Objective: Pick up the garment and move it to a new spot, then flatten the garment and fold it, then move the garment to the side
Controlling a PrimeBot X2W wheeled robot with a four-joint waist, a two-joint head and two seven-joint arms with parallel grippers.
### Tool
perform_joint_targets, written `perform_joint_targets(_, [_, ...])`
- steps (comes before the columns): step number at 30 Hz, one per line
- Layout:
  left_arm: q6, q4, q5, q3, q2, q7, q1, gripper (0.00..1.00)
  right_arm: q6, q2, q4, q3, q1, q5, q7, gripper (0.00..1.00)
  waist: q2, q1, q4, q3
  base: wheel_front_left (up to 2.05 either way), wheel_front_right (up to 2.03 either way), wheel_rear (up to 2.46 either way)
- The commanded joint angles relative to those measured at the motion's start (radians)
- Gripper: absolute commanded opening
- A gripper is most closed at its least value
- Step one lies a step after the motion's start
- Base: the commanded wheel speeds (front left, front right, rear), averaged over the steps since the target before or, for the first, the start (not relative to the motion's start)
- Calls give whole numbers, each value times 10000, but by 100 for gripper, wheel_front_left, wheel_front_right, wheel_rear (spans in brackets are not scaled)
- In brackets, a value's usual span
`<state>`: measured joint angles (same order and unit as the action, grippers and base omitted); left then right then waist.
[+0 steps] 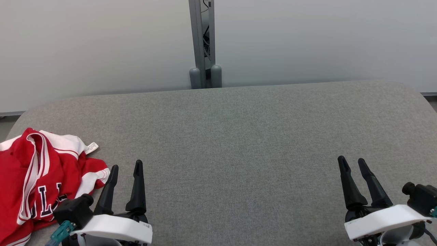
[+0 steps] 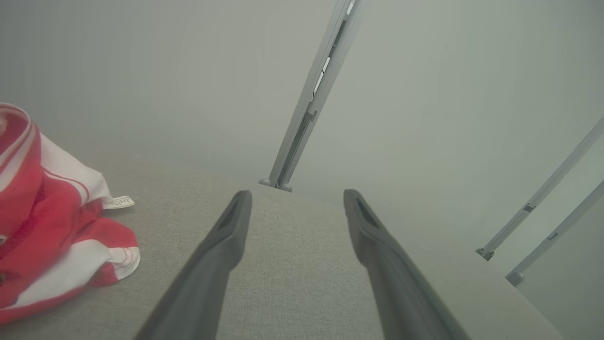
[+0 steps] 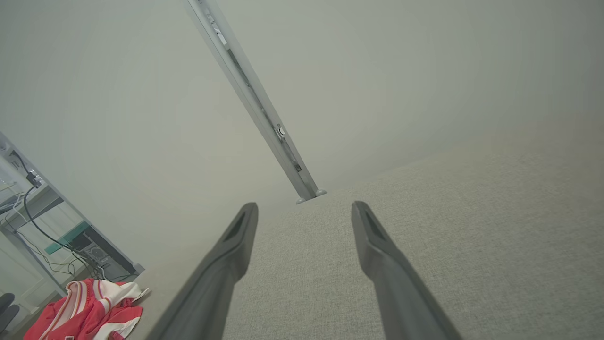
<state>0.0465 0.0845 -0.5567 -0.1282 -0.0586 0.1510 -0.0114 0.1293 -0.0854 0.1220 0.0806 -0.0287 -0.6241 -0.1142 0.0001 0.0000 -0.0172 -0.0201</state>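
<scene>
1 red/white garment (image 1: 37,177) w/ 1 white tag (image 1: 91,147). 2 grippers, left (image 1: 126,164) & right (image 1: 351,159), 2 dark fingers (image 1: 136,186) ea., 4 total. 1 grey table (image 1: 239,136). 1 metal post (image 1: 202,41) behind it; 2 more posts (image 2: 538,195) in left wrist view.

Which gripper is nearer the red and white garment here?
Left. The left gripper sits close beside the garment; the right gripper is far across the grey surface.
</scene>
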Motion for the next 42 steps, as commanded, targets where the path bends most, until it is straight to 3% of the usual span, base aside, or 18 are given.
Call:
perform_joint_targets(1, [75,-183,380,-55,-108,98,77,100,17,-124,-159,60,4,282,-147,100,-1,0,18,-8,0,0,0])
perform_joint_targets(42, [433,-639,4166,-703,-194,902,-264,100,21,76,-615,-108,538,3759,-1202,100,-1,0,281,-154,0,0,0])
